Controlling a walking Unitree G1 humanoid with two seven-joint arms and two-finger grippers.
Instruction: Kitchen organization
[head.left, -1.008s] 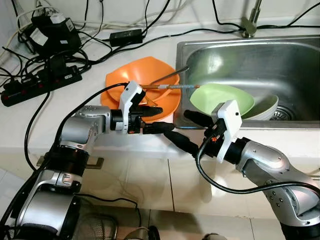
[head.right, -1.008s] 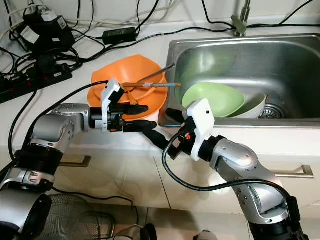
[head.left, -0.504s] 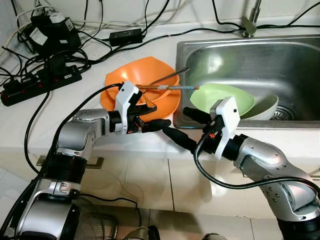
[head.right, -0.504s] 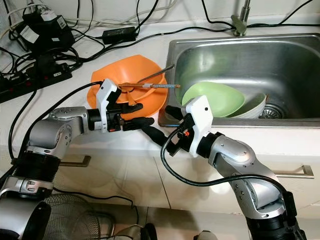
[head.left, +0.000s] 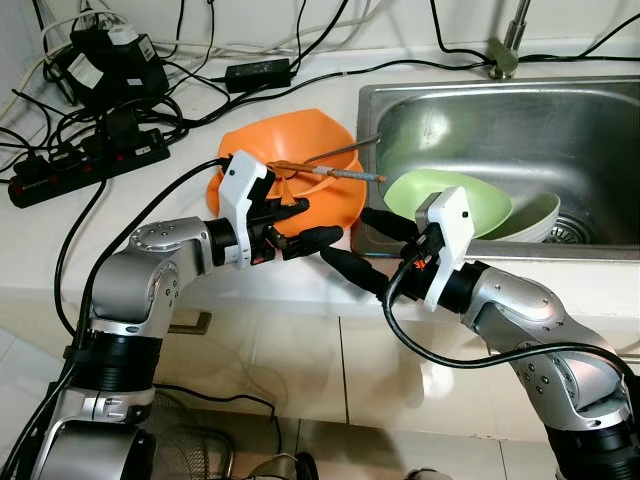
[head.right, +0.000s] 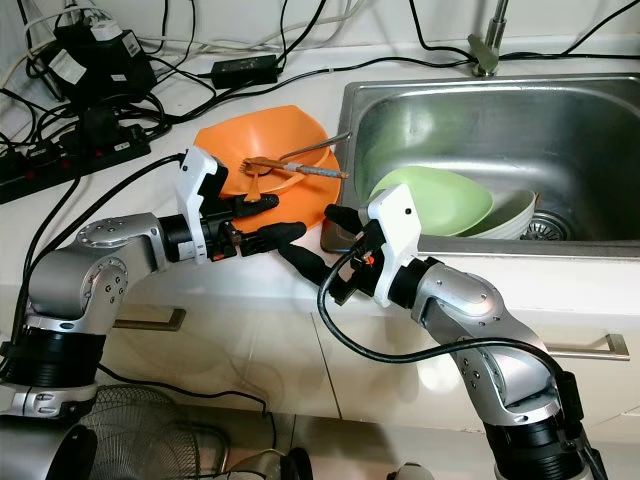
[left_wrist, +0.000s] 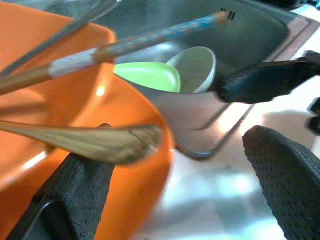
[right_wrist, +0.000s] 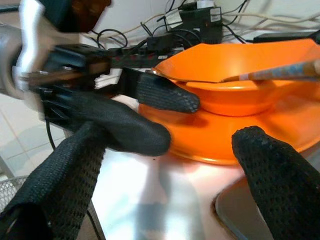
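Observation:
An orange bowl (head.left: 270, 160) sits on an orange plate (right_wrist: 260, 135) on the white counter, just left of the sink (head.left: 500, 110). A blue-tipped chopstick (head.left: 345, 175), a wooden spoon (left_wrist: 95, 142) and a thin metal utensil (head.left: 335, 152) lie across the bowl. My left gripper (head.left: 312, 222) is open at the plate's front rim, one finger above the rim and one in front of it. My right gripper (head.left: 362, 246) is open just right of it, at the counter's front edge, with nothing held. Its fingertips nearly meet the left fingers (right_wrist: 165, 95).
A green bowl (head.left: 455, 195) leans on a white bowl (head.left: 540, 212) inside the steel sink. A power strip (head.left: 90, 165), a black adapter (head.left: 258, 72) and tangled cables cover the counter's back left. The counter drops off right in front of the grippers.
My right gripper has barely moved. My left wrist has drawn back a little to the left, fingers still at the rim. Both stay open.

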